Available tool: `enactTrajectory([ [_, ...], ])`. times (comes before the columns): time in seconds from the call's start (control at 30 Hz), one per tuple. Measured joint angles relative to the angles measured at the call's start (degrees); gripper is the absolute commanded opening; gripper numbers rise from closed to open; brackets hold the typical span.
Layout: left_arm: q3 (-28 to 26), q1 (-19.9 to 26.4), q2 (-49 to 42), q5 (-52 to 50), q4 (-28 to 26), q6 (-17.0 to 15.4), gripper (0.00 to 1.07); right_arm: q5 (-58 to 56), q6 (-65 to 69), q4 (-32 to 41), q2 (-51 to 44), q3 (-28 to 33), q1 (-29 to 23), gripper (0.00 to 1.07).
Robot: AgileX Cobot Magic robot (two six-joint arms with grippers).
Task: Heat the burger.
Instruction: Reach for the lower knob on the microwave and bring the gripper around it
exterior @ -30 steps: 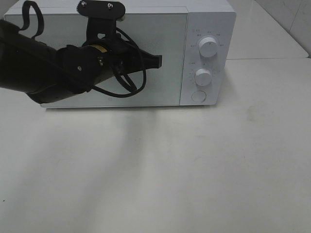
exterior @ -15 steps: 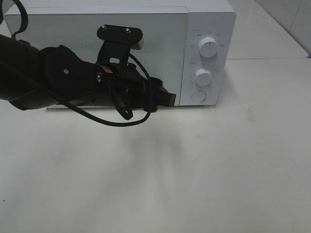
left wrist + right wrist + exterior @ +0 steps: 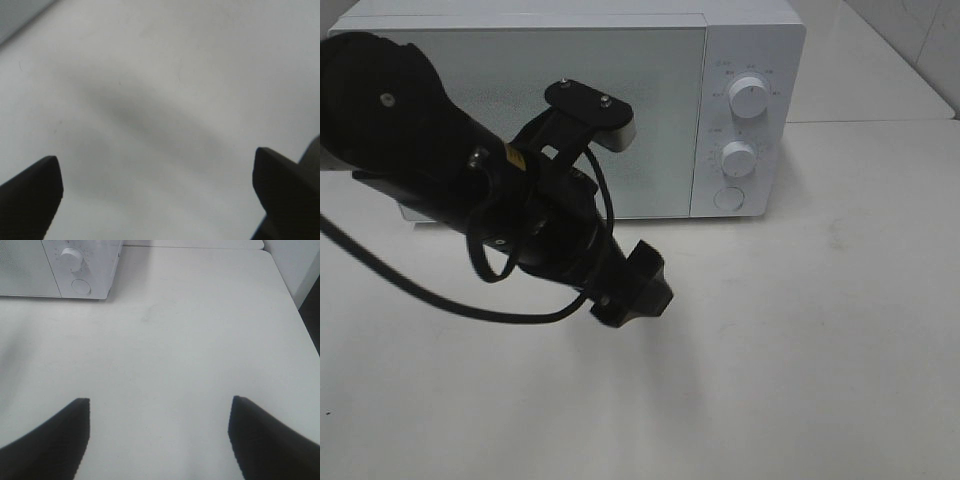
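Note:
The burger is not in view in any frame. A white microwave [image 3: 570,110] stands at the back of the table with its door shut; it also shows in the right wrist view [image 3: 30,270]. My left gripper [image 3: 640,285] hangs over the bare table in front of the microwave; in the left wrist view [image 3: 155,170] its fingers [image 3: 30,195] are wide apart with nothing between them. My right gripper [image 3: 159,407] is open and empty over the table, to the right of the microwave, and is out of the exterior view.
The microwave's panel has two knobs [image 3: 749,97] [image 3: 738,158] and a round button [image 3: 728,198]. The white table [image 3: 800,350] runs in front and to the right. A black cable [image 3: 440,300] loops from the left arm.
My left arm has swung away from the microwave door, down and toward the front of the table, with the gripper now pointing at the tabletop.

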State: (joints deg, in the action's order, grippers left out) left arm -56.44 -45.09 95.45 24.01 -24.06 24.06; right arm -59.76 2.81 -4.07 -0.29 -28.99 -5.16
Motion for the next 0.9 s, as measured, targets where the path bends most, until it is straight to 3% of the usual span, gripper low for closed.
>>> enactTrajectory([
  [0.17, 0.00, 2.92, -3.15, 10.54, 3.15, -2.64, 0.98, 0.00, 0.00, 0.00, 0.00, 0.00, 0.00, 0.74],
  [0.47, 0.00, 14.50, -10.03, 25.95, 3.67, -5.10, 0.98, 0.00, 0.00, 0.00, 0.00, 0.00, 0.00, 0.74],
  [0.5, 0.00, 18.05, -11.92, 28.30, 3.72, -5.79, 0.98, 0.00, 0.00, 0.00, 0.00, 0.00, 0.00, 0.74],
  [0.57, 0.00, 19.94, -12.72, 29.34, 3.72, -6.13, 0.98, 0.00, 0.00, 0.00, 0.00, 0.00, 0.00, 0.74],
  [0.63, 0.00, 25.38, -15.76, 31.63, 3.90, -7.05, 0.98, 0.00, 0.00, 0.00, 0.00, 0.00, 0.00, 0.74],
  [0.67, 0.00, 25.38, -15.76, 31.63, 3.90, -7.05, 0.98, 0.00, 0.00, 0.00, 0.00, 0.00, 0.00, 0.74],
  [0.7, 0.00, 28.88, -17.59, 33.06, 4.24, -7.33, 0.98, 0.00, 0.00, 0.00, 0.00, 0.00, 0.00, 0.74],
  [0.73, 0.00, 28.88, -17.59, 33.06, 4.24, -7.33, 0.98, 0.00, 0.00, 0.00, 0.00, 0.00, 0.00, 0.74],
  [0.8, 0.00, 34.43, -20.23, 35.35, 4.76, -8.02, 0.98, 0.00, 0.00, 0.00, 0.00, 0.00, 0.00, 0.74],
  [0.83, 0.00, 34.43, -20.23, 35.35, 4.76, -8.02, 0.98, 0.00, 0.00, 0.00, 0.00, 0.00, 0.00, 0.74],
  [0.9, 0.23, 39.08, -22.80, 37.47, 6.42, -9.22, 0.98, 0.00, 0.00, 0.00, 0.00, 0.00, 0.00, 0.74],
])
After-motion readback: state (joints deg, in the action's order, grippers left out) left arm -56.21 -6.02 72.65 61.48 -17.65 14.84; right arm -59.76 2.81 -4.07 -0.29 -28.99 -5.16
